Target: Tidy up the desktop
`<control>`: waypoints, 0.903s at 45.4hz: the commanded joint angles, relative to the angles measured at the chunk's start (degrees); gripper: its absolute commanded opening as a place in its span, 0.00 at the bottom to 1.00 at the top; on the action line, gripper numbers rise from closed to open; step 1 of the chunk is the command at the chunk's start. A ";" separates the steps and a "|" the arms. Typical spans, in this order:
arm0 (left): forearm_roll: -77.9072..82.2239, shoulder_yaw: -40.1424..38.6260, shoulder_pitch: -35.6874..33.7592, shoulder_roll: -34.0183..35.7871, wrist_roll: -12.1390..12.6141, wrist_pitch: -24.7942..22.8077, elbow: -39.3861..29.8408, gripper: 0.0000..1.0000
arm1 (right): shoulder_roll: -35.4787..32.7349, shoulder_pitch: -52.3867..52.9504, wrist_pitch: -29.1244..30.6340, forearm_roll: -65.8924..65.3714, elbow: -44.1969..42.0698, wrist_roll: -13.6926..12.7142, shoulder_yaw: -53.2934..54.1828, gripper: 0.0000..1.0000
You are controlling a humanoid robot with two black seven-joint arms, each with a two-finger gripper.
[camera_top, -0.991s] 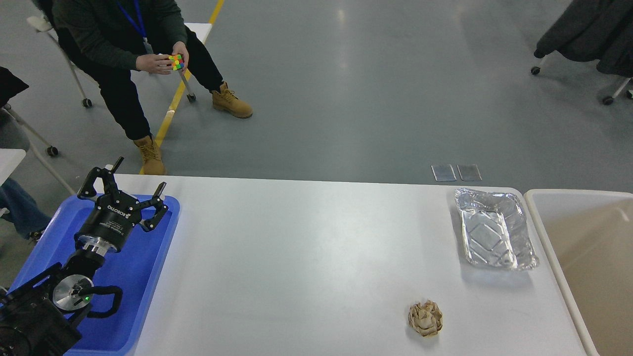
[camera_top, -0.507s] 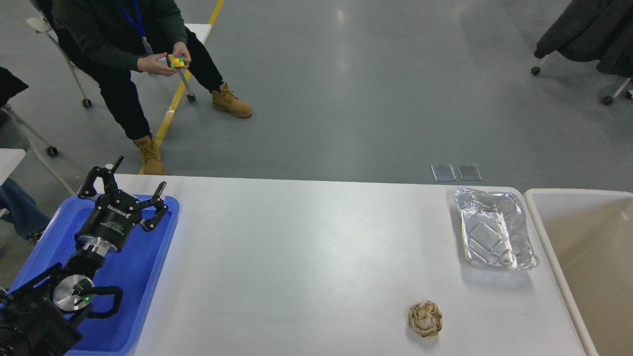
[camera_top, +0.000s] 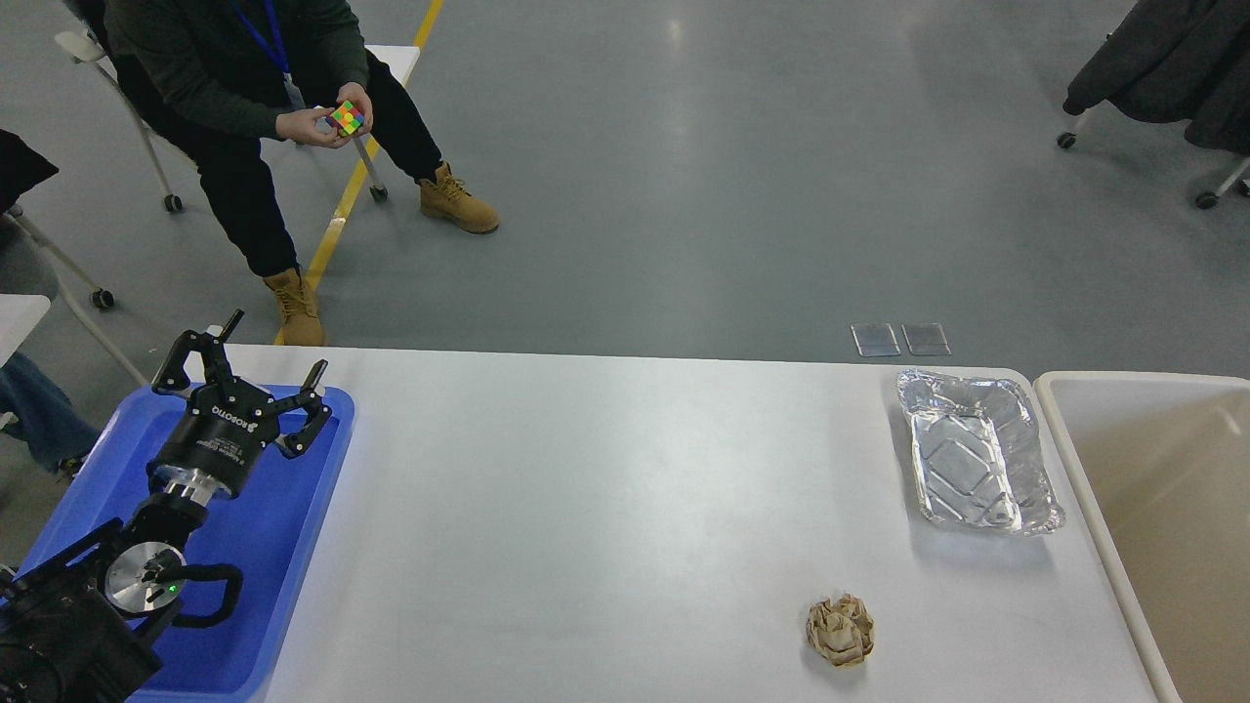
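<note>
The white desktop (camera_top: 605,508) fills the lower half of the head view. A crumpled brown paper ball (camera_top: 840,631) lies on it near the front right. An empty foil tray (camera_top: 977,451) lies at the far right of the desktop. My left gripper (camera_top: 262,351) is open and empty, held over the far end of the blue plastic tray (camera_top: 283,527) at the left. It is far from the paper ball and the foil tray. My right arm is out of view.
A beige bin (camera_top: 1152,488) stands against the desktop's right edge. A seated person (camera_top: 254,88) holds a coloured cube beyond the far left corner. Chairs on wheels stand at the far left and far right.
</note>
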 commanded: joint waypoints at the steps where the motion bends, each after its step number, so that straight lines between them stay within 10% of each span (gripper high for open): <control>1: 0.00 0.01 0.00 0.00 0.04 0.00 0.00 0.99 | 6.37 -5.44 -3.53 0.07 -0.99 0.00 5.10 0.00; 14: 0.00 0.01 0.00 0.00 -0.04 0.00 0.00 0.99 | 7.96 -5.36 -5.55 0.07 -1.08 0.00 5.45 0.03; 18: 0.00 0.01 0.00 0.00 0.04 0.00 0.00 0.99 | 7.96 -5.36 -7.75 -0.02 -1.69 0.00 5.45 0.62; 24: 0.00 0.01 -0.09 0.00 0.04 0.00 0.00 0.99 | 7.61 -5.62 -8.54 -0.10 -2.92 0.00 5.37 0.99; 41: 0.00 0.01 -0.09 0.00 -0.04 0.00 0.00 0.99 | 3.83 -1.32 -8.10 -0.54 -0.21 0.00 4.66 0.99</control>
